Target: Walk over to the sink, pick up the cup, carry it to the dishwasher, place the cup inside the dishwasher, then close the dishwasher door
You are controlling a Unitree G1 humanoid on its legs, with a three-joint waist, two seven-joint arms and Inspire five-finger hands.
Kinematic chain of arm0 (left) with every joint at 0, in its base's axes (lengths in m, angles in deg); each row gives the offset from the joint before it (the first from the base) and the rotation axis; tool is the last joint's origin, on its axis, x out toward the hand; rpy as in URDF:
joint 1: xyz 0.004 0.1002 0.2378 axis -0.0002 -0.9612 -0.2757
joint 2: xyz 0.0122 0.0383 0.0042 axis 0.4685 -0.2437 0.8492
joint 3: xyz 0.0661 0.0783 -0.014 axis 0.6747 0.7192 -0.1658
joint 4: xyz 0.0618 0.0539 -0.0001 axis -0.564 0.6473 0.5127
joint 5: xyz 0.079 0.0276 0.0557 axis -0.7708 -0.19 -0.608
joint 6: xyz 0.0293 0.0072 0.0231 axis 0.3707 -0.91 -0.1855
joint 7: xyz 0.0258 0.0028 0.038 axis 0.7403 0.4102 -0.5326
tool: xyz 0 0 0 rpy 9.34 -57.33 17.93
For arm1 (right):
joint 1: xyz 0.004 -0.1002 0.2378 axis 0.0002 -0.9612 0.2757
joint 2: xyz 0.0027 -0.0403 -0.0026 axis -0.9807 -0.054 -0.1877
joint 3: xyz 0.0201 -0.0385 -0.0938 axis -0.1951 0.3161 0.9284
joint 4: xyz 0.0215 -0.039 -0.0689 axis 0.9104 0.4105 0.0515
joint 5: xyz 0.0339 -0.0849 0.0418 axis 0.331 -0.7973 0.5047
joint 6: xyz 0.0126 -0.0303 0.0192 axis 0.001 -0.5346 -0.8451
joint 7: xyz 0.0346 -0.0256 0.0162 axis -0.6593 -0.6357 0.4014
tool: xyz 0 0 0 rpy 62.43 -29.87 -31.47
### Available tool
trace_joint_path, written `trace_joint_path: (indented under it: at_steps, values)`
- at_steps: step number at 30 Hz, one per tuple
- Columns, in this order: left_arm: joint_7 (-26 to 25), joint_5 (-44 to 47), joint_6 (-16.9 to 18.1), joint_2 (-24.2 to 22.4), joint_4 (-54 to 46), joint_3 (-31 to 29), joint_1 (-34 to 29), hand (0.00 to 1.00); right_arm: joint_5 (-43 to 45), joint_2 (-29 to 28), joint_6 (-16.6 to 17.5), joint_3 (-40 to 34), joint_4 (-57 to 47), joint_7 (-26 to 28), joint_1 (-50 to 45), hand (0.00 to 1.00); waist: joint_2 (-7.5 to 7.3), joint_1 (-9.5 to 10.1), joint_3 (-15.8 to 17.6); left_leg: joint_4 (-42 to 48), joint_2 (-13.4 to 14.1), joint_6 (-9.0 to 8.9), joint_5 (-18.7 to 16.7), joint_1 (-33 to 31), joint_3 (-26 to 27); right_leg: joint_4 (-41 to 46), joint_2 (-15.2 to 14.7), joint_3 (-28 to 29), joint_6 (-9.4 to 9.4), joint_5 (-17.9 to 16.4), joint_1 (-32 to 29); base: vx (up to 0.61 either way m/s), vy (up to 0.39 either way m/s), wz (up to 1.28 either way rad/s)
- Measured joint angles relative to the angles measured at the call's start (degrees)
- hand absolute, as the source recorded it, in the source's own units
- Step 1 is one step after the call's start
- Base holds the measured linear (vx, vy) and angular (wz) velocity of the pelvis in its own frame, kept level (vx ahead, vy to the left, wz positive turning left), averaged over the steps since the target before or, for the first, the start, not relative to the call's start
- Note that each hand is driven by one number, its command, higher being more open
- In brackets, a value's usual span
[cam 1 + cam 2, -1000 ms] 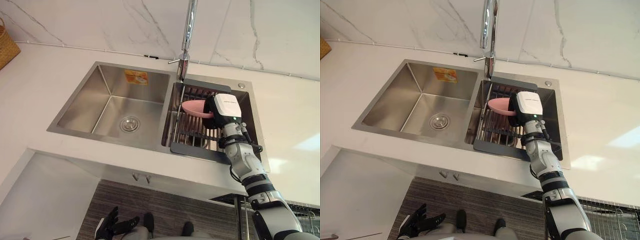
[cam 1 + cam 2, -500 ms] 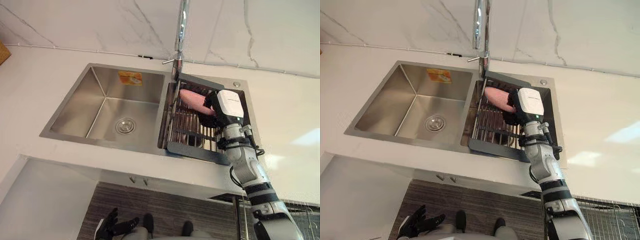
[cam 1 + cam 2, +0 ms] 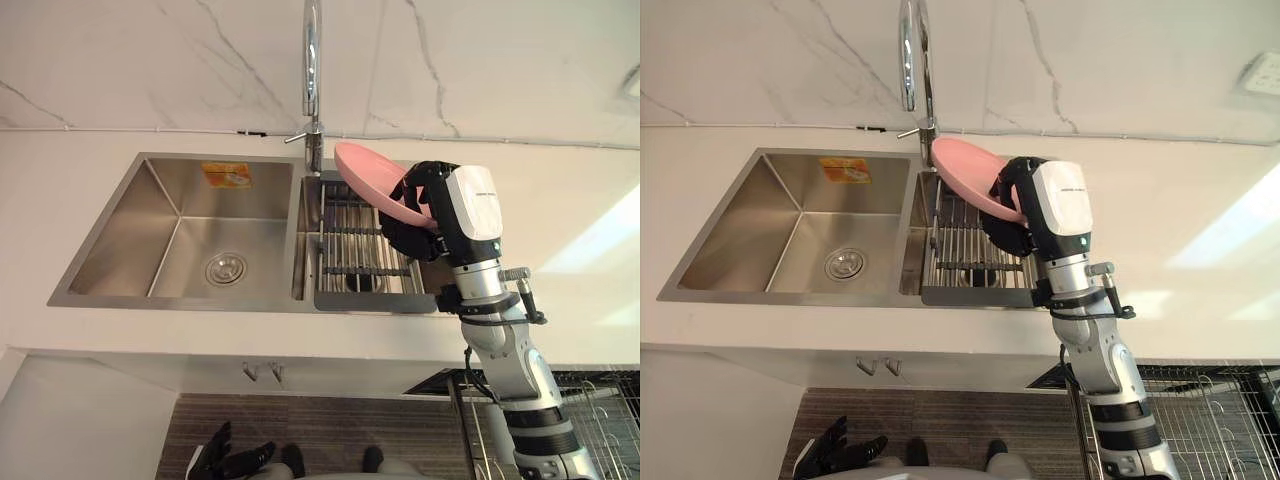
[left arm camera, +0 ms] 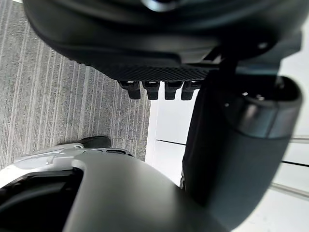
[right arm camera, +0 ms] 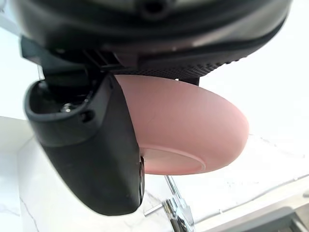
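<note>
Right hand [image 3: 412,228] curls round tilted pink bowl [image 3: 365,176] above rack [image 3: 358,262] in sink [image 3: 128,232], near faucet [image 3: 312,60]; left hand [image 3: 236,463] hangs below sink, fingers spread.

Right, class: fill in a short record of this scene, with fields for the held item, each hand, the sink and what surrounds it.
Held item: pink bowl, tilted, raised beside the faucet
Right hand: fingers curled round the bowl's rim
Left hand: low near the floor, fingers relaxed, holding nothing
Sink: steel, two basins; drain in the left one
Drain rack: sits in the right basin
Wire rack: below the counter, at the lower right
</note>
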Motion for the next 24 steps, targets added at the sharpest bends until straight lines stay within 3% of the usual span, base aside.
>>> trace_joint_path:
  at_steps: [8, 16, 18, 20, 24]
  values:
    - [-0.9, 0.0, 0.0, 0.4, 2.3, 0.1, -0.3, 1.00, 2.4, -0.1, 4.8, -3.7, -7.0, -2.7, -5.9, 0.00, -0.52, -1.38, -3.0, 0.0, 0.6, -0.12, -0.1, 0.0, 2.1, -0.8, 0.8, 2.0, -0.94, 0.6, -0.6, -0.04, -0.008, -0.14]
    - [-1.2, -0.1, 0.0, 0.7, 2.7, 0.8, -0.3, 1.00, 2.4, -1.8, 4.9, -3.7, -7.3, -2.7, -9.4, 0.00, -0.63, -1.54, -3.6, 0.0, 1.0, -0.22, -0.1, 0.9, 4.1, -0.8, 1.4, 4.4, -1.30, 0.9, -0.7, 0.01, 0.000, -0.14]
    - [-1.2, -0.1, 0.0, 0.7, 2.8, 0.7, -0.3, 1.00, 2.4, -2.1, 4.7, -3.6, -7.3, -2.7, -9.8, 0.00, -0.65, -1.38, -3.7, 0.4, 1.0, -0.84, -0.6, 1.2, 4.2, -0.7, 1.8, 6.3, -1.45, 1.0, -1.7, 0.01, 0.005, -0.50]
    - [-1.2, 0.0, 0.5, 0.5, 2.6, 0.7, -0.4, 1.00, 2.3, -2.2, 4.6, -3.1, -7.3, -2.6, -9.8, 0.00, -0.70, 0.05, -3.8, 2.6, 0.1, -1.49, -2.6, 0.7, -2.0, -0.6, 2.9, 12.4, -1.66, 2.0, -4.3, 0.07, 0.003, -1.21]
    - [-1.1, -0.2, 0.7, 0.5, 2.8, 0.6, -0.4, 1.00, 2.3, -2.3, 4.1, -3.2, -7.3, -2.7, -10.7, 0.00, -0.53, -0.31, -3.7, 6.8, 0.5, -0.47, -5.9, 0.1, -1.1, -1.5, 4.1, 18.7, -1.33, 4.0, -5.4, 0.04, 0.012, -1.03]
